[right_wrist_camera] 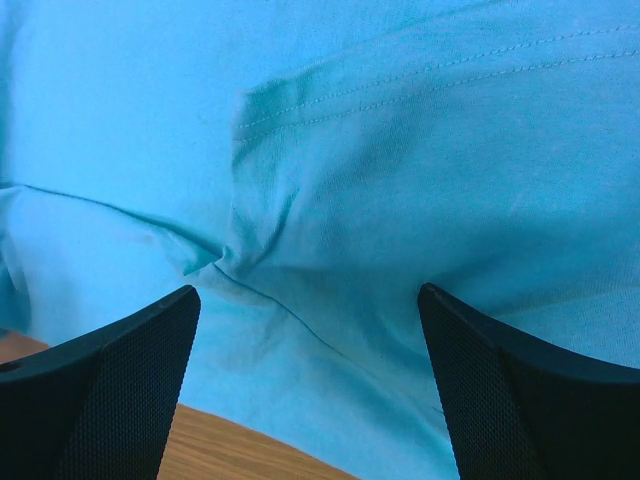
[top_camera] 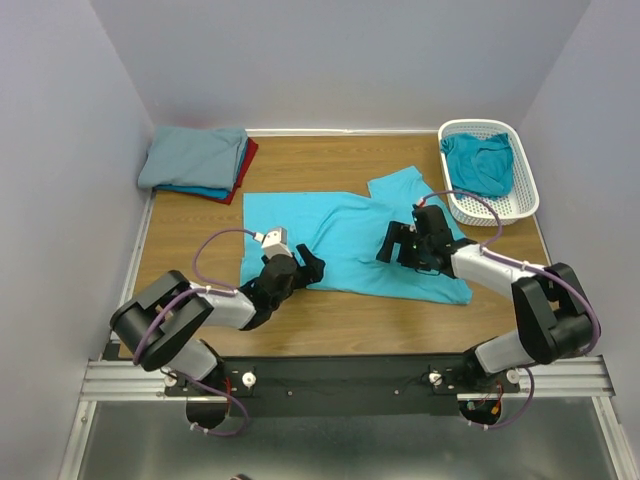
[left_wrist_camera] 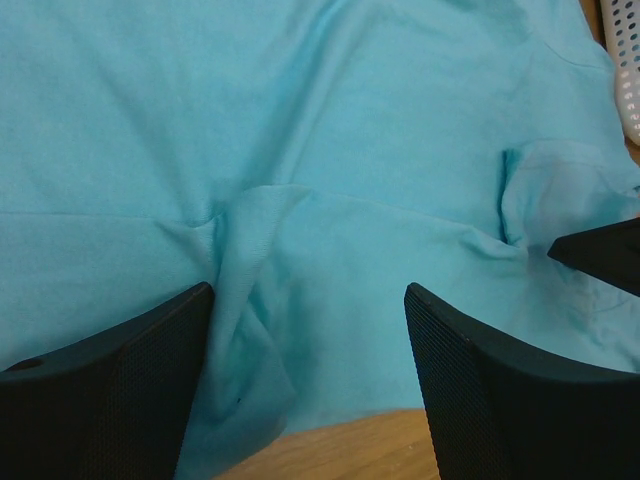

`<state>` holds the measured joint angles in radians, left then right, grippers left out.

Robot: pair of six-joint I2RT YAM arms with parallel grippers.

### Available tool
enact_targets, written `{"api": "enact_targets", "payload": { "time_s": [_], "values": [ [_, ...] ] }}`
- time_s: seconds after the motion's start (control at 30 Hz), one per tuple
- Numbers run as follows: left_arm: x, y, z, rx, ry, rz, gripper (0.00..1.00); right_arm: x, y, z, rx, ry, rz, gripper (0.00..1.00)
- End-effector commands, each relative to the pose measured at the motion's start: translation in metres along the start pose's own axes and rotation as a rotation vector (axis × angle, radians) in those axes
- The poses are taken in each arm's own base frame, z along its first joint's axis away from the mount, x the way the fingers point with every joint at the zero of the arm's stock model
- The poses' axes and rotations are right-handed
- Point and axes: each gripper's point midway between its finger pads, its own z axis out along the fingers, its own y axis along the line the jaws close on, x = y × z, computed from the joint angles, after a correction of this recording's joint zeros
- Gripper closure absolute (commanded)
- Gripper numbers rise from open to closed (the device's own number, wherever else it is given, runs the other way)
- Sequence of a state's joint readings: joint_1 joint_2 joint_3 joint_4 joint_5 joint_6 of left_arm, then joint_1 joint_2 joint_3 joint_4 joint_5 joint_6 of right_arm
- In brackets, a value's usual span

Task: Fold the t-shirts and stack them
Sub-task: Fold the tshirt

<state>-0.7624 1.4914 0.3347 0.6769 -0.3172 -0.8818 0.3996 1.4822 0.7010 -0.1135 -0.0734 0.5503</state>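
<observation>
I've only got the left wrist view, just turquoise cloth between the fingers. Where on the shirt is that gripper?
Observer: The left gripper is open at the near left edge of the bright turquoise cloth t-shirt, spread on the wooden table.
Operator: And the other arm?
Observer: The right gripper is open too, over the shirt's right part.
Operator: Anything folded?
Observer: A folded stack of t-shirts, grey-blue on top, lies at the far left corner.

Count: one turquoise tee (top_camera: pixel 350 240) spread flat, one teal tee (top_camera: pixel 480 163) in the single basket (top_camera: pixel 527 203), three folded tees (top_camera: pixel 195 160) stacked far left.
</observation>
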Motion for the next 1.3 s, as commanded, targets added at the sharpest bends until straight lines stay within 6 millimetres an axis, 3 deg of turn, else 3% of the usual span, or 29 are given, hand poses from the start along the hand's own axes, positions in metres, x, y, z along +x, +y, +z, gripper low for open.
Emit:
{"api": "enact_targets", "payload": {
  "time_s": [0.0, 0.27, 0.7, 0.83, 0.9, 1.13, 1.23, 1.27],
  "values": [
    [0.067, 0.065, -0.034, -0.223, 0.217, 0.046, 0.14, 0.08, -0.03, -0.009, 0.076, 0.259, 0.06, 0.03],
    [0.063, 0.052, -0.047, -0.221, 0.207, 0.03, 0.14, 0.091, -0.034, -0.027, 0.082, 0.27, 0.07, 0.03],
    [0.021, 0.026, -0.052, -0.201, 0.113, 0.08, 0.13, 0.078, -0.033, -0.043, 0.095, 0.228, 0.042, 0.03],
    [0.001, 0.019, -0.048, -0.199, 0.073, 0.096, 0.05, 0.07, -0.033, -0.045, 0.113, 0.22, 0.019, 0.03],
    [-0.006, 0.018, -0.046, -0.197, 0.062, 0.111, 0.05, 0.064, -0.03, -0.047, 0.106, 0.209, 0.009, 0.03],
    [-0.036, -0.014, -0.032, -0.131, 0.017, 0.157, 0.04, 0.025, -0.002, -0.056, 0.026, 0.13, -0.044, 0.02],
    [-0.055, -0.034, -0.021, -0.013, 0.017, 0.13, 0.02, 0.005, 0.011, -0.057, 0.001, 0.096, -0.069, 0.02],
    [-0.074, -0.03, -0.015, 0.004, -0.025, 0.117, 0.02, -0.002, 0.012, -0.056, 0.007, 0.082, -0.076, 0.02]
  ]
}}
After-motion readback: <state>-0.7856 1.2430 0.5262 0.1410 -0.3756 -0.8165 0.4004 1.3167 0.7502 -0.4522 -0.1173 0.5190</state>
